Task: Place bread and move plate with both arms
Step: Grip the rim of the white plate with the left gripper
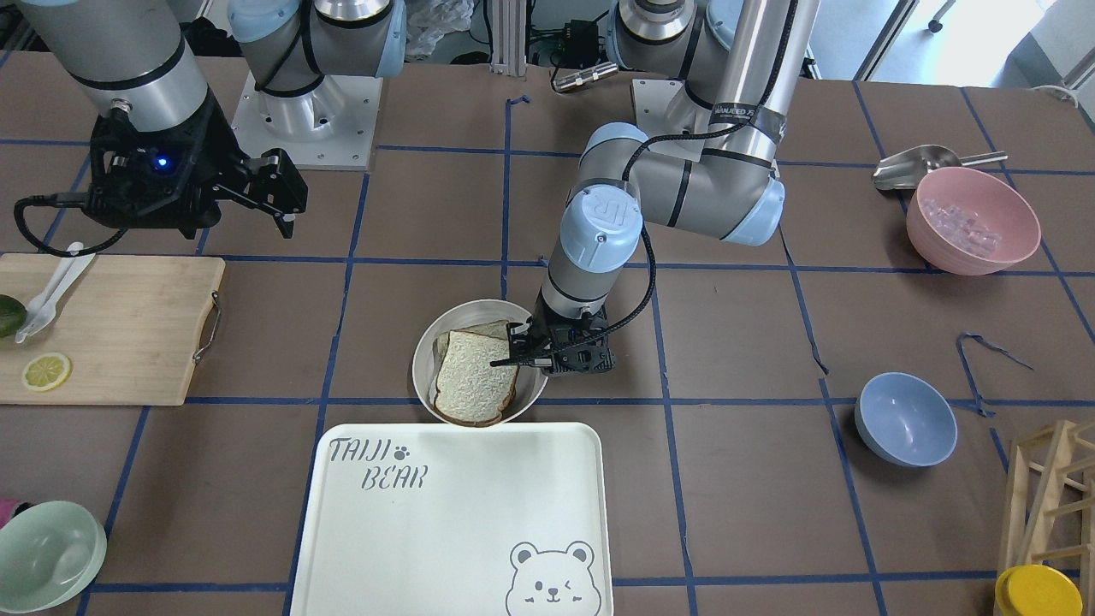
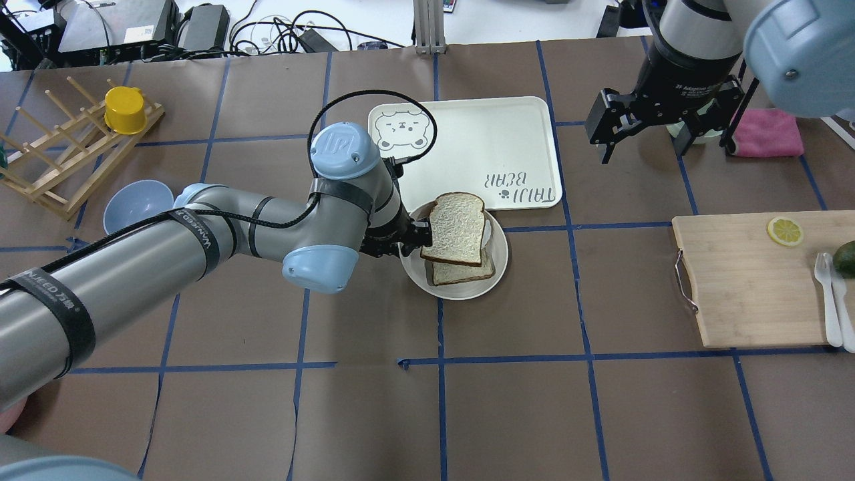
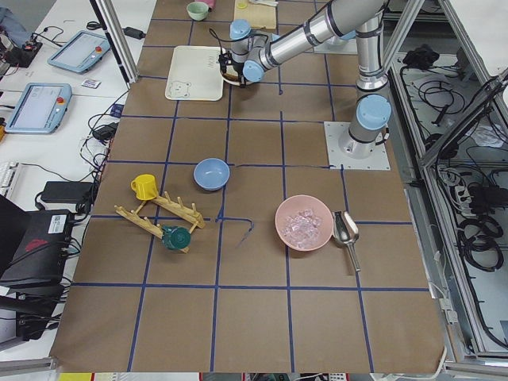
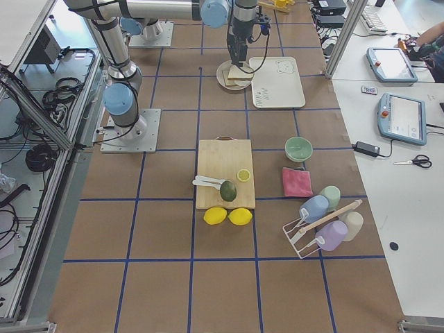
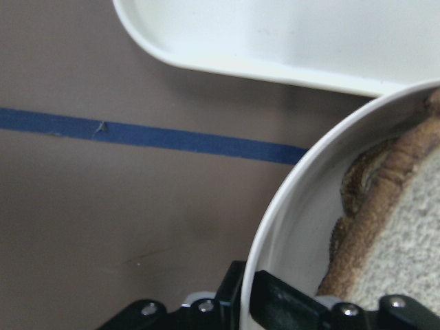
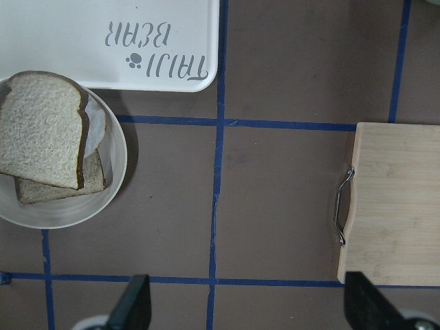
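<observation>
The round cream-white plate (image 2: 493, 266) sits at mid-table, just before the bear tray. The bread (image 2: 457, 227), with pale crumb, dark crust and a domed edge, lies tilted in the plate on a squarer, tanner slice (image 2: 467, 272). My left gripper (image 2: 417, 242) is at the plate's left rim. In the left wrist view its fingers (image 5: 282, 309) stand either side of the rim (image 5: 275, 227), not yet shut on it. My right gripper (image 2: 664, 133) hangs wide open and empty, high over the table to the right of the tray. In its wrist view the plate (image 6: 118, 172) and bread (image 6: 41, 130) show at left.
The bear-printed tray (image 2: 494, 133) touches the plate's far side. A wooden cutting board (image 2: 748, 280) with a lemon slice, an avocado and white cutlery lies at right. A pink cloth (image 2: 768, 132), blue bowl (image 2: 137, 200), wooden rack with yellow cup (image 2: 125, 109) and pink bowl (image 1: 971, 218) stand around.
</observation>
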Motion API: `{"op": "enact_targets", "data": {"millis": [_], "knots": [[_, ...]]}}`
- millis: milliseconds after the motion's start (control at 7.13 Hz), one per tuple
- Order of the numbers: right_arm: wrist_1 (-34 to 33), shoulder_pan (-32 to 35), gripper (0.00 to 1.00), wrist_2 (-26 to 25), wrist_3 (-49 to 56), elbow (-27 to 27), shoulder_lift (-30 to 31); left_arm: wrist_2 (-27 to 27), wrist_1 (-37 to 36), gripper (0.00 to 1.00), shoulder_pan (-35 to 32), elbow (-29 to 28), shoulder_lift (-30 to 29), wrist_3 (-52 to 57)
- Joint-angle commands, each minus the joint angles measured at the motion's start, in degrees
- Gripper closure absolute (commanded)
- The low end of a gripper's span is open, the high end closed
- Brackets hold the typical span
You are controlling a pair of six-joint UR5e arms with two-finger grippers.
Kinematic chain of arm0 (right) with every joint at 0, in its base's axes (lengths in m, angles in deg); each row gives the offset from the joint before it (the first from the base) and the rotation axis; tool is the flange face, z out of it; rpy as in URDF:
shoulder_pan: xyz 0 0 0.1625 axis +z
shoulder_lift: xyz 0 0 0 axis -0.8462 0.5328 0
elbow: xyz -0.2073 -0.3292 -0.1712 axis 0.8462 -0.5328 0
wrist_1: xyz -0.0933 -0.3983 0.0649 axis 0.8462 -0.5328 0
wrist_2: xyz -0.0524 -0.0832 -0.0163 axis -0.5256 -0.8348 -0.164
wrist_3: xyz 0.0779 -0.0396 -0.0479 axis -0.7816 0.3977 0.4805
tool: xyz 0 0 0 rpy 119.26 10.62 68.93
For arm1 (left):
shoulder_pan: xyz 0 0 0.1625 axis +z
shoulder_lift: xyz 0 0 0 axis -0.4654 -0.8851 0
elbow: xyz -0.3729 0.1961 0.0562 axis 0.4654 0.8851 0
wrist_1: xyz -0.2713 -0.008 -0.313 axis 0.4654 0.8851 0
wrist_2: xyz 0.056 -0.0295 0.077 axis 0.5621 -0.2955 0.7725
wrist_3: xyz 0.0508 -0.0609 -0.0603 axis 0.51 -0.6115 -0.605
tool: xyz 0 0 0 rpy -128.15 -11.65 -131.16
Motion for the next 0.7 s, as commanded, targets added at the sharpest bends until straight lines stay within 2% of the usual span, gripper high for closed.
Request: {"op": "enact_targets", "data": {"millis": [0, 561], "knots": [[-0.12, -0.03, 0.0, -0.57, 0.01, 0.16, -0.02, -2.44, -0.24, 0.81, 0.94, -0.32, 0.66, 0.81], [-0.2, -0.03, 0.0, -0.75, -0.07, 0.25, -0.02, -6.23, -0.23, 0.84, 2.52, 0.21, 1.19, 0.81]]}}
